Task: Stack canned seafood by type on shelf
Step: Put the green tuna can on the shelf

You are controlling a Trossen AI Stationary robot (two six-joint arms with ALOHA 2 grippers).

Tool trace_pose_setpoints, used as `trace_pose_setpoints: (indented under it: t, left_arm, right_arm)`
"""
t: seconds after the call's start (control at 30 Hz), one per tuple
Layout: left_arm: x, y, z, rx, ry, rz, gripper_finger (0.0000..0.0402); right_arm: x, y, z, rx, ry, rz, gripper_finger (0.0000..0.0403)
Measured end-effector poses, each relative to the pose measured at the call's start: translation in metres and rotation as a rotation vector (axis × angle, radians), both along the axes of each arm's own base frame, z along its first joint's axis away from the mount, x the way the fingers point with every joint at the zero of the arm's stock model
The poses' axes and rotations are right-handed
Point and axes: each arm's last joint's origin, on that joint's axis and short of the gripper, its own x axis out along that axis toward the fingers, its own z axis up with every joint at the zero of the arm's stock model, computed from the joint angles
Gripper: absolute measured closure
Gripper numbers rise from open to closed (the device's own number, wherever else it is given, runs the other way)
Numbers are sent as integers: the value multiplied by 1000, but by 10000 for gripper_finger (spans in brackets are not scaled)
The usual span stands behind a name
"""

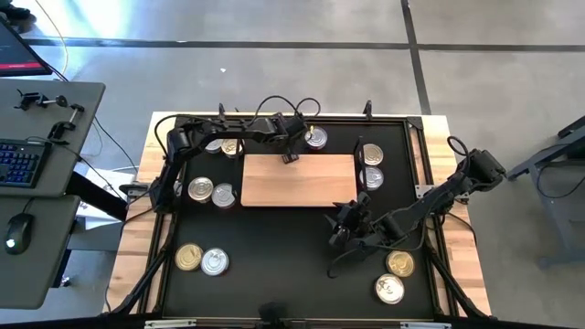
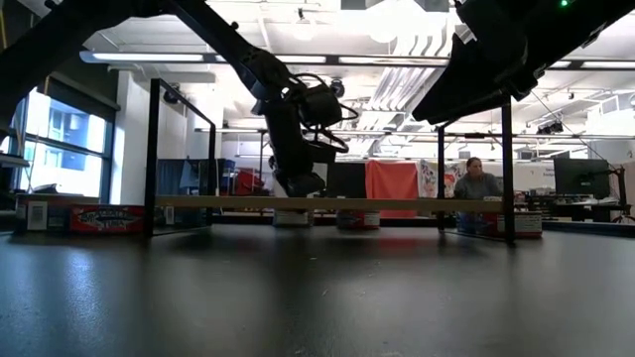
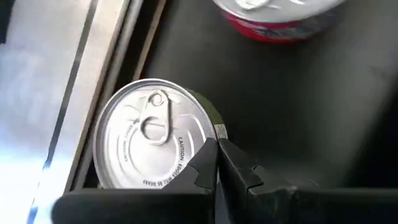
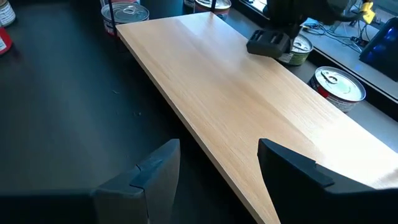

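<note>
Sitting on the black mat (image 1: 274,247) just behind the shelf (image 1: 299,180), a silver-lidded tin (image 3: 151,142) has the left gripper (image 3: 217,163) pinched together on its rim, a thin hold that could slip or tilt when lifted. The bare board leaves ample room to set it down, though the frame rail (image 3: 106,81) runs close beside the tin. The right gripper (image 4: 217,168) waits at the board's near edge, jaws apart.

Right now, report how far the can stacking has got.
Done: nothing; the shelf is bare. In hand: the left gripper is shut at the shelf's far edge on the rim of a silver-lidded can, a thin hold. The right gripper waits open. Left: all cans, like the gold-lidded one.
</note>
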Motion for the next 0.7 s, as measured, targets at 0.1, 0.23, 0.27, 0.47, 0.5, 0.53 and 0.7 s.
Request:
trace_pose_setpoints:
  t: [0.1,0.23,0.27,0.47,0.5,0.53,0.7]
  left_arm:
    - [-1,-14,9,-32,10,-19,401]
    - [-2,-28,29,-38,-19,-52,402]
    - [-2,-30,34,-32,-31,-56,402]
    - [-4,-28,42,-15,-51,-47,401]
    - [-5,-27,43,-13,-51,-43,401]
    - [-6,-25,42,-13,-50,-38,401]
    - [-7,-22,42,-7,-49,-29,401]
  right_arm:
    - [0,0,0,-3,0,4,192]
    - [1,1,1,-6,-2,10,192]
    - [1,1,1,-7,-1,11,192]
    - [1,1,1,-9,0,14,192]
    - [1,1,1,-8,1,14,192]
    - [1,1,1,-9,1,15,192]
    - [1,1,1,-13,4,18,192]
